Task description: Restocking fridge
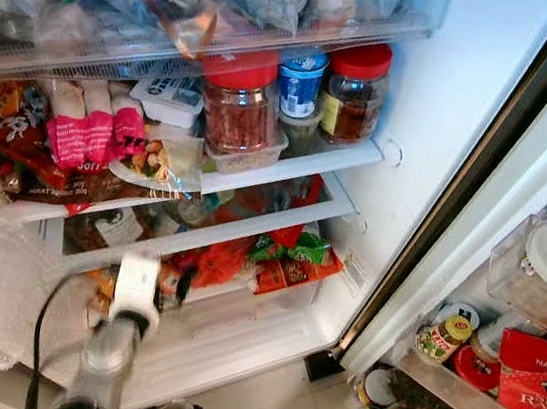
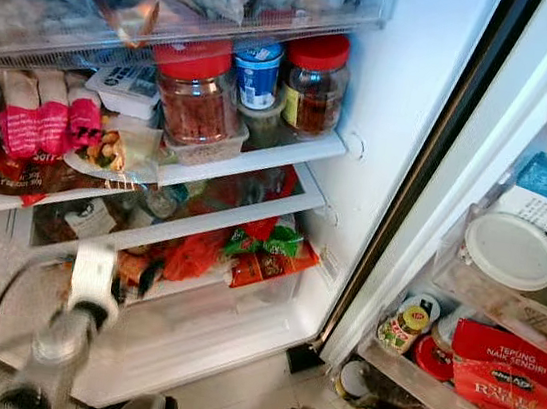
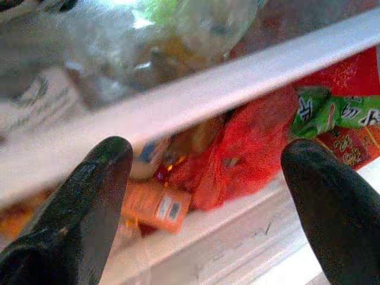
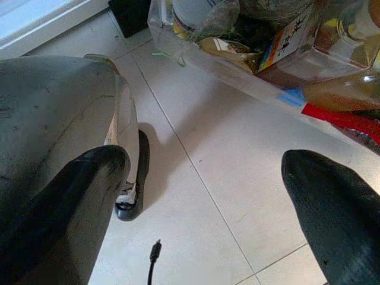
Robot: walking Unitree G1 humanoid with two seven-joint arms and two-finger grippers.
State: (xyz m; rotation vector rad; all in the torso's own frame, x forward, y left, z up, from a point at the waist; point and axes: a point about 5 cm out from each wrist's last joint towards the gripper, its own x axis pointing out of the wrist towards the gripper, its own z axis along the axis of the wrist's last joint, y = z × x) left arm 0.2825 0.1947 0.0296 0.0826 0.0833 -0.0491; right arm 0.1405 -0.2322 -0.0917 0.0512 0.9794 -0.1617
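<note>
The left pincer [image 3: 205, 196], wide open and empty, faces the red bag [image 3: 237, 151] straight ahead under the shelf rail [image 3: 196, 89]; the right pincer [image 4: 208, 214], also open, hangs over the floor [image 4: 237, 154].

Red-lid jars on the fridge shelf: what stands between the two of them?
A blue-topped tub stands between the big red-lid jar and the smaller one, in both eye views.

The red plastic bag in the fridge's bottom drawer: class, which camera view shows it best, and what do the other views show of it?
The left wrist view: the red plastic bag lies close up between the open left claw's fingers. Both eye views show it smaller, behind the drawer's front rail. The right wrist view faces floor tiles.
</note>
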